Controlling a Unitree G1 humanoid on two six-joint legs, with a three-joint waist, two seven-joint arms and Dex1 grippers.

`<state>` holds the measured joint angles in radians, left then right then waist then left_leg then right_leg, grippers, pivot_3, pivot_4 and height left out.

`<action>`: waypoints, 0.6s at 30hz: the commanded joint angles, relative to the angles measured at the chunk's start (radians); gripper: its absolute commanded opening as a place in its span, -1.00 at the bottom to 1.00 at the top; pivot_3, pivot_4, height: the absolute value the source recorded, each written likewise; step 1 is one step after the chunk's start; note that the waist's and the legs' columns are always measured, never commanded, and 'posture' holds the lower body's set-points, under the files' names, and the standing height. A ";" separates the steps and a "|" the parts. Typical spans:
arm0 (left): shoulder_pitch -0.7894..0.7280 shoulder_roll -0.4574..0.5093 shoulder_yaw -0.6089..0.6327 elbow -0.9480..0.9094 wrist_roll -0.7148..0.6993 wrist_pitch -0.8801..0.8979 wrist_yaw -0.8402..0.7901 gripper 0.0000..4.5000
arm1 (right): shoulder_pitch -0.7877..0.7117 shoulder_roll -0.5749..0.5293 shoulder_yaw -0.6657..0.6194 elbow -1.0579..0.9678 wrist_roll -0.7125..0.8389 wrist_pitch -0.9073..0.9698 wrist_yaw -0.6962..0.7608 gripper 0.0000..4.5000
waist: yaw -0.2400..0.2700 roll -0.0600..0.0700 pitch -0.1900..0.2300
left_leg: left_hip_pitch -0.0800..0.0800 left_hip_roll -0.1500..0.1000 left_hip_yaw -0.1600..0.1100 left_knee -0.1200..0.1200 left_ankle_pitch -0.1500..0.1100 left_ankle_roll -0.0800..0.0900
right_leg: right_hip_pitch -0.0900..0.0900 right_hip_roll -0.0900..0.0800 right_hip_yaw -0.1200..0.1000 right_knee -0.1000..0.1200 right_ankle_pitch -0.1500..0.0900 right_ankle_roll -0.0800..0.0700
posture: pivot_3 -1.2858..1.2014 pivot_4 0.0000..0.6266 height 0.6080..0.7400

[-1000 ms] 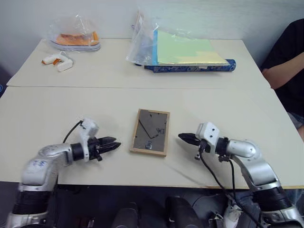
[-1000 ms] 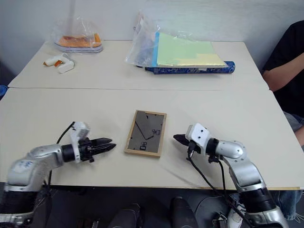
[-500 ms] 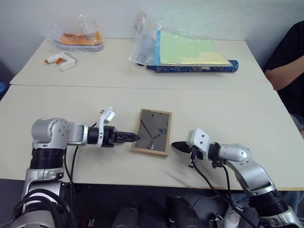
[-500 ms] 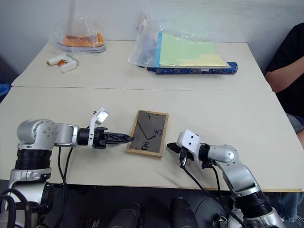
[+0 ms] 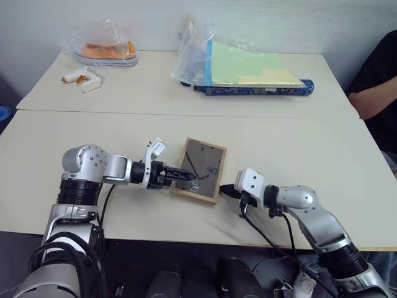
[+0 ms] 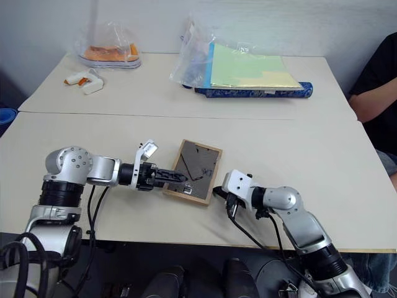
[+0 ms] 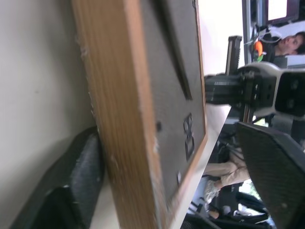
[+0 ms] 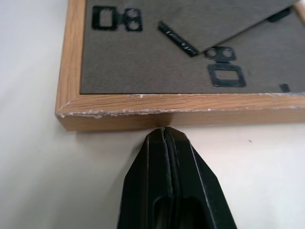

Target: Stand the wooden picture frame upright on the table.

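Frame [image 5: 200, 169] between left hand [image 5: 189, 179], right hand [image 5: 227, 190].

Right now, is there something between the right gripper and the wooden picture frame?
Nothing. In the right wrist view, the shut right gripper has its tip at the near edge of the wooden picture frame, with no object between them, only bare table at both sides.

Even, soft overhead light; tabletop [image 5: 322, 149] bright cream, shadows faint and short. Head views sharp, slight bowing at the edges. Left wrist view: near finger [image 7: 71, 191] blurred, background window glare blown out. Right wrist view crisp.
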<state>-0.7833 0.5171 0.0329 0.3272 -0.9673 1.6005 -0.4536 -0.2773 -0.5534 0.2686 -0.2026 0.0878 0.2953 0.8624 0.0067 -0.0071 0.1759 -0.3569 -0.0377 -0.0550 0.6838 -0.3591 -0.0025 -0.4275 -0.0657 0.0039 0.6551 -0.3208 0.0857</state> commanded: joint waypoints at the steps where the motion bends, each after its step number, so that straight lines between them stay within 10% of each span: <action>1: 0.023 -0.021 0.003 0.007 -0.071 0.014 0.041 0.32 | -0.009 0.007 -0.006 -0.039 0.006 -0.009 -0.002 -1.00 | -0.004 0.000 0.000 | 0.000 0.000 0.000 0.000 0.000 0.000 | 0.000 0.000 0.000 0.000 0.000 0.000 | 0.03 -0.52 1.00; 8: 0.125 -0.054 0.145 -0.128 -0.045 -0.071 0.057 -0.45 | 0.002 -0.038 -0.156 -0.056 0.190 0.013 0.098 -0.92 | -0.008 0.000 0.000 | 0.000 0.000 0.000 0.000 0.000 -0.001 | -0.001 0.001 0.000 0.000 0.000 0.000 | 0.03 -0.52 1.00; 18: 0.288 0.024 -0.042 -0.386 0.167 -0.533 -0.254 -0.46 | -0.233 0.085 -0.181 0.010 0.412 0.266 0.077 0.47 | -0.011 0.000 0.000 | 0.001 0.002 -0.001 -0.001 0.002 -0.004 | 0.000 0.002 0.001 0.000 0.000 0.000 | 0.03 -0.52 1.00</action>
<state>-0.4957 0.5275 0.0155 -0.0187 -0.8422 1.1147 -0.6829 -0.4812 -0.4938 0.0733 -0.1981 0.4750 0.5354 0.9576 -0.0039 -0.0072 0.1760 -0.3559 -0.0361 -0.0565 0.6824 -0.3575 -0.0059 -0.4277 -0.0634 0.0045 0.6545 -0.3209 0.0855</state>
